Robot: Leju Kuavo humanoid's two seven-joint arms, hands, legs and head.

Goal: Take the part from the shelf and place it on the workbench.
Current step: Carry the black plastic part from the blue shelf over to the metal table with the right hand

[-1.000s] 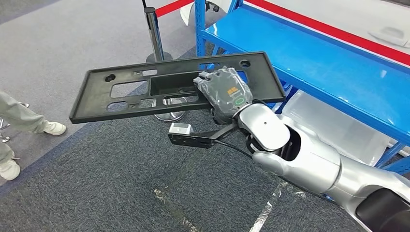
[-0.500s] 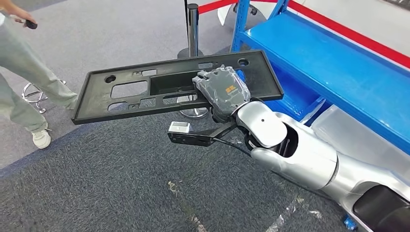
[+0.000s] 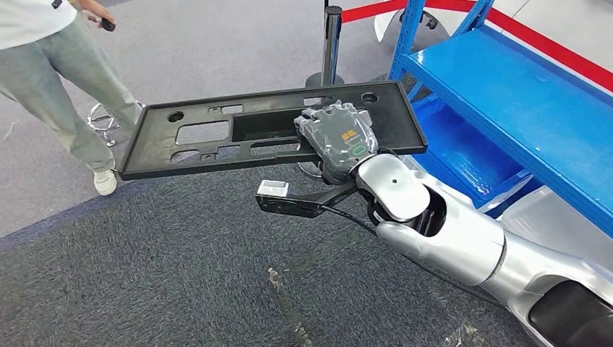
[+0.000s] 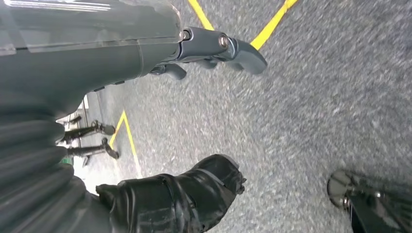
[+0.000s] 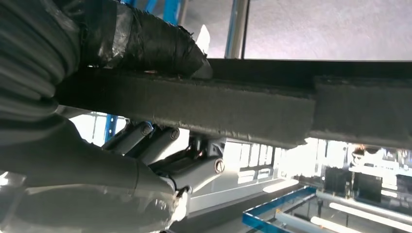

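Head view: right robot hand (image 3: 338, 141) grips the black part (image 3: 217, 134), which juts leftward from it; blue shelf (image 3: 520, 87) just right. Left wrist view: left robot hand (image 4: 184, 194) holds nothing, fingers apart.

Head cam high, looking forward-down at carpet and blue shelf (image 3: 506, 94). Right wrist cam sits tight under the black part (image 3: 267, 134), shared with head view. Left wrist cam faces the floor, close.

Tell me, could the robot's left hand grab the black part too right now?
Probably not as it stands. The left hand hangs low over the carpet with nothing in it, while the right hand holds the part up in front near the shelf. The left arm would have to lift first.
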